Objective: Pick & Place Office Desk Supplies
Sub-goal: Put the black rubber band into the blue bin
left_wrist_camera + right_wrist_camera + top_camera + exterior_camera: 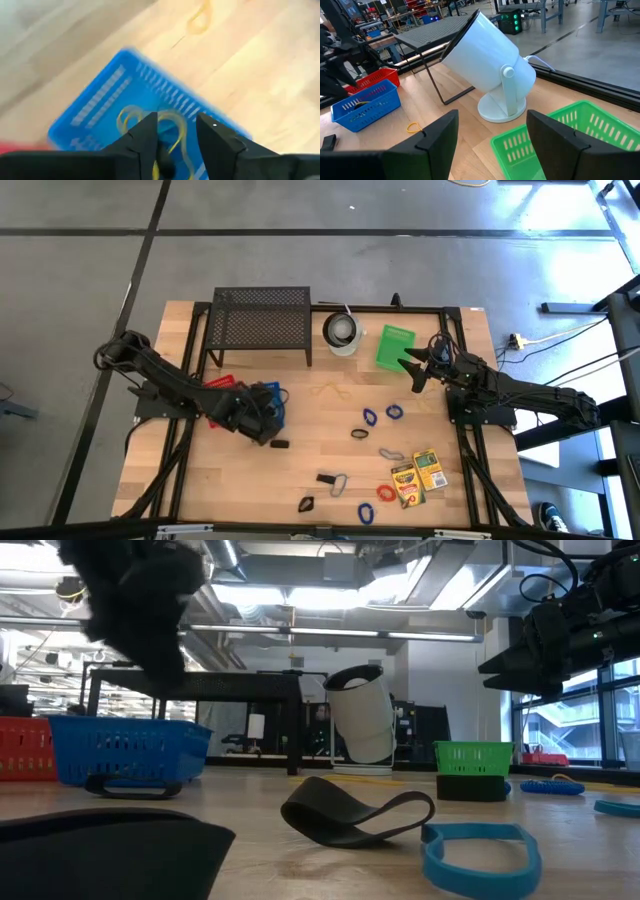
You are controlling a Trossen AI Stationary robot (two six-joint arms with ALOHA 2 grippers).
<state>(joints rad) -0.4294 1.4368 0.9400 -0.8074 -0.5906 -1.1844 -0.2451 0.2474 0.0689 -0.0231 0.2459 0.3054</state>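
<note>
Red basket [222, 382] sits at the far left of the wooden table [300, 470], and just beside it the blue basket [272, 402] lies half under the left gripper [176, 135]. That gripper hangs right over the blue basket with its two dark fingers [145, 137] parted a little and nothing between them; below them yellow rubber bands [172, 122] lie inside the basket. A small black clip [280, 444] rests on the wood just beside the left arm.

Behind, at the table's far edge, stands the black mesh rack [261, 320], and next to it the tilted white lamp [342, 332]. A yellow rubber band [330, 391] lies loose on the wood between the rack and the middle of the table.

Toward the middle and near edge the loose supplies are scattered: blue bands [370, 417], a black band [359, 434], a silver clip [390, 453], a black binder clip [326, 478] touching another silver clip [339, 485], a black loop [306, 503], a blue band [365, 512] at the near edge and a red band [385, 492]. Two crayon boxes [418, 477] lie side by side near the right front corner.

On the right, the green basket [396, 344] sits beside the lamp, and the right gripper [490, 132] hovers at its edge, fingers spread wide and empty.
</note>
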